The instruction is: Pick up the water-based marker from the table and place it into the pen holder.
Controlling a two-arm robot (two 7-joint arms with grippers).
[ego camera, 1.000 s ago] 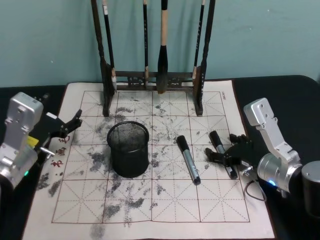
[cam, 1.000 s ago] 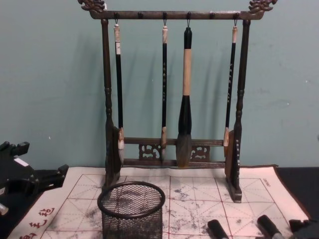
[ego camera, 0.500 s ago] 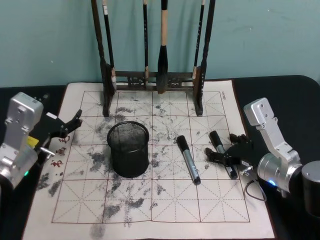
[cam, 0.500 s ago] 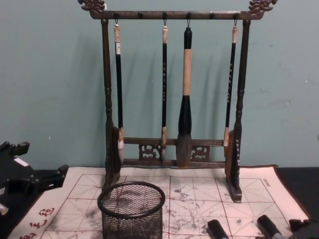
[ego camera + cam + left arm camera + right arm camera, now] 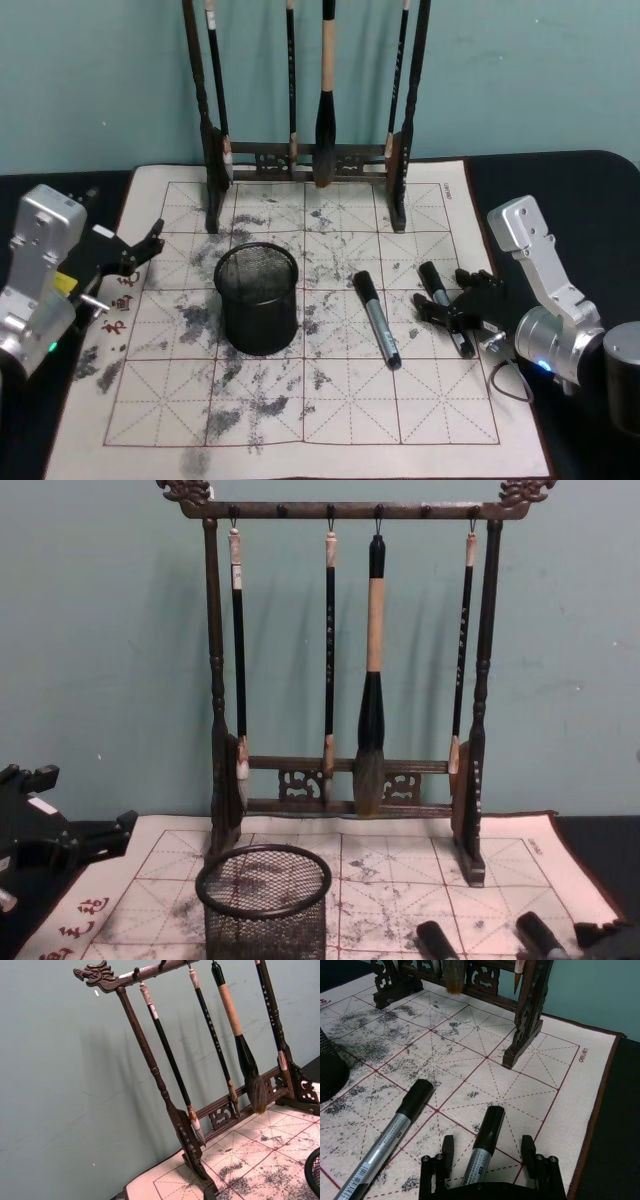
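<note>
Head view: the right pincer (image 5: 455, 305) sits low over the right part of the surface (image 5: 330, 420), a white felt mat with red grid lines, grey ink smudges and dark brown edging. Its black fingers (image 5: 448, 1147) are spread wide to either side of the rear half of a grey-barrelled marker with a black cap (image 5: 435, 280). The right wrist view shows this marker (image 5: 485, 1140) lying flat between the 2 fingers, with a gap on each side; the pincer (image 5: 488, 1146) holds nothing.

A second grey marker with a black cap (image 5: 375, 318) lies flat on the mat between the first marker and the round black wire-mesh pen holder (image 5: 258, 315), apart from both. The pen holder stands upright near the mat's centre, well apart from the right pincer.

The left pincer (image 5: 140, 250) hangs over the mat's left edge, near the pen holder but clear of it; how far it is open cannot be told.

Behind the pen holder (image 5: 264, 920) stands a tall dark wooden rack (image 5: 345, 765) hung with 4 brushes (image 5: 374, 630).
</note>
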